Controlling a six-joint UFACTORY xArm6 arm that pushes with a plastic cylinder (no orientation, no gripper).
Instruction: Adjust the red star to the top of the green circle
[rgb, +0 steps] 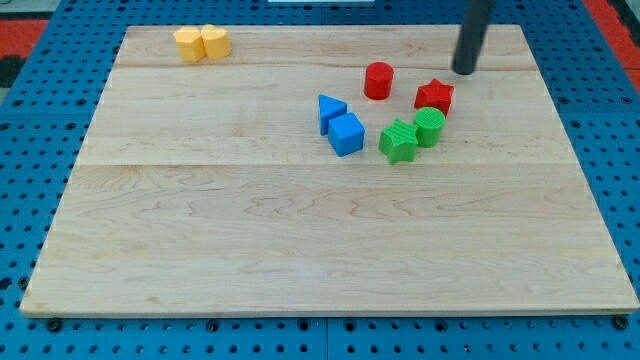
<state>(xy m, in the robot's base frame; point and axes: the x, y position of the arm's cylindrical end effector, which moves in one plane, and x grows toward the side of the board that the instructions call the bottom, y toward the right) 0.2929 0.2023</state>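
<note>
The red star (435, 96) lies on the wooden board at the view's upper right, just above the green circle (430, 126) and touching or nearly touching it. My tip (465, 71) stands a little above and to the right of the red star, apart from it. A green star (399, 142) sits against the green circle's lower left.
A red cylinder (378, 80) stands left of the red star. A blue triangle (331, 111) and a blue cube (347, 134) sit left of the green blocks. Two yellow blocks (201, 43) lie at the view's top left. The board's top edge (320, 27) is near my tip.
</note>
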